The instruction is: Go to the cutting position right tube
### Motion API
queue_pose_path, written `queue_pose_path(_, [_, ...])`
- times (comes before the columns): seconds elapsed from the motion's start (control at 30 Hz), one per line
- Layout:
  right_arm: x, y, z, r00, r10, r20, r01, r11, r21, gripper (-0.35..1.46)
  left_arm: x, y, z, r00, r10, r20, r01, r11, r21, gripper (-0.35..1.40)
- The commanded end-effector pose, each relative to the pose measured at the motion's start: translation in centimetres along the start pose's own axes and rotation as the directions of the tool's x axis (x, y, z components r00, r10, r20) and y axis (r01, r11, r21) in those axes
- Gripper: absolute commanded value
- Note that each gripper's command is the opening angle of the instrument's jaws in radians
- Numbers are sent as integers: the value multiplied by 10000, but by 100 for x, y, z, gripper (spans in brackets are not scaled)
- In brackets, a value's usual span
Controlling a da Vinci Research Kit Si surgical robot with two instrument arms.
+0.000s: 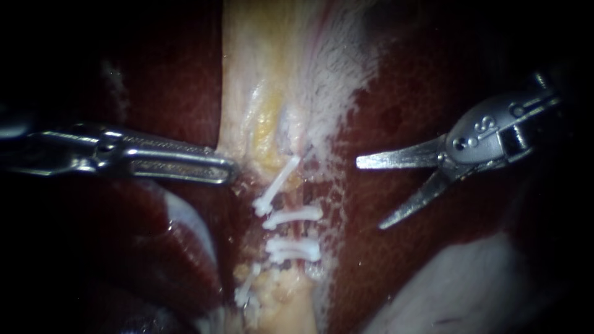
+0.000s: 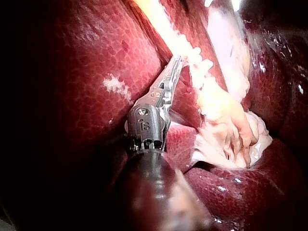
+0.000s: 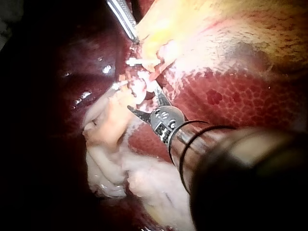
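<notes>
Okay, so closest up in the right wrist view is the right instrument (image 3: 166, 120). Its end effector (image 3: 143, 101) is a pair of pointed blades spread wide apart, with nothing caught between them. The blade tips hang near the white clips (image 3: 132, 62) without touching them. That view also picks up a big lump of pale floppy tissue (image 3: 113, 159) lying under the blades.

The endoscope view is the one that really lays the clips out: four of them, stacked down the middle. The right tube (image 1: 302, 234) is the reddish strand running between the two level clips. The open blades sit well off to its right, over the liver (image 1: 396, 124).

A bit farther back, the left instrument (image 1: 93, 151) comes in. Its end effector (image 1: 226, 164) has long slotted jaws pressed nearly flat together, and as far as I can make out they're pinching the edge of the gallbladder (image 1: 260, 74), just above the top clip.

The left wrist view only gives you that instrument from behind, tip tucked against the pale strip. I can't really pick out the clips or the tube in it. Liver sits behind everything in all three.
</notes>
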Motion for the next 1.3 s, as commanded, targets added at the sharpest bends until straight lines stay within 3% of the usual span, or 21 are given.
queue_pose_path(0.03, [-1,0,1,9991,430,-2,-430,9990,88,144,-1,0,1,10000,-9,-1,9,10000,-12,-35])
queue_pose_path(0.1, [-4,-2,6,9945,1046,-5,-1045,9941,285,142,-3,0,1,10000,-20,-1,20,10000,-6,-35])
queue_pose_path(0.27, [-14,-12,24,9879,1553,22,-1552,9864,534,142,-19,2,-5,10000,-92,-26,92,10000,18,-35])
queue_pose_path(0.47, [-25,-25,46,9695,2442,197,-2449,9640,1037,137,-46,2,-23,9994,-78,346,79,10000,-40,-35])
queue_pose_path(0.6, [-30,-33,59,9498,3091,479,-3126,9338,1743,128,-69,-3,-41,9979,65,648,-60,9999,-86,-35])
queue_pose_path(0.83, [-37,-40,70,9204,3794,945,-3908,8837,2576,88,-105,-10,-71,9936,350,1078,-332,9993,-191,-35])
queue_pose_path(1.07, [-38,-41,80,9041,4100,1200,-4271,8612,2755,70,-124,-11,-91,9903,493,1303,-457,9985,-303,-35])
queue_pose_path(1.3, [-37,-35,89,8879,4414,1297,-4600,8471,2661,63,-128,-16,-95,9897,521,1334,-483,9983,-319,-35])
